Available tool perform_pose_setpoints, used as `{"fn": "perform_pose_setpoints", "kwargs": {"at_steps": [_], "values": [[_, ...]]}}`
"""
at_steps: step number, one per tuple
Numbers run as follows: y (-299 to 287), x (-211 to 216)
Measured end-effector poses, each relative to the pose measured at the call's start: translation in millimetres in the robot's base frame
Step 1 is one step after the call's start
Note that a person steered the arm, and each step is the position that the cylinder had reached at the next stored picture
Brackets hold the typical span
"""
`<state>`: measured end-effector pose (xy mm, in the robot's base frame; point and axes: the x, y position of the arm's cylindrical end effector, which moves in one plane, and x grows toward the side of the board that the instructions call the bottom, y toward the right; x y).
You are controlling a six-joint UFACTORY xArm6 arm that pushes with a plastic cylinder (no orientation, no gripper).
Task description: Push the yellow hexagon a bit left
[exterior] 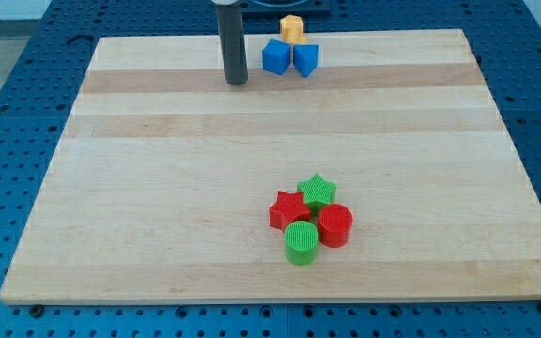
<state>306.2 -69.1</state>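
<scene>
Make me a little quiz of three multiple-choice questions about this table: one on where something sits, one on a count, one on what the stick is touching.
1. Where is the yellow hexagon?
A. At the view's top edge of the board, behind the two blue blocks
B. In the cluster near the view's bottom
C. Alone at the view's left edge

2. How many blocks form the red and green cluster?
A. Two
B. Four
C. Six

3. What is my tip touching?
A. The yellow hexagon
B. The green star
C. No block

Answers:
1. A: it sits just beyond the blue blocks.
2. B: the red star, green star, red cylinder and green cylinder.
3. C: my tip stands on bare board, to the view's left of the blue blocks, with a gap.
</scene>
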Motion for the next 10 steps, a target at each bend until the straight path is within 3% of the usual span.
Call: {"fn": "perform_pose_setpoints", "kwargs": {"at_steps": [1, 3, 4, 6, 7, 10], "values": [[5, 10], [133, 14], [166, 8], [175, -94], [174, -114], [134, -114]]}}
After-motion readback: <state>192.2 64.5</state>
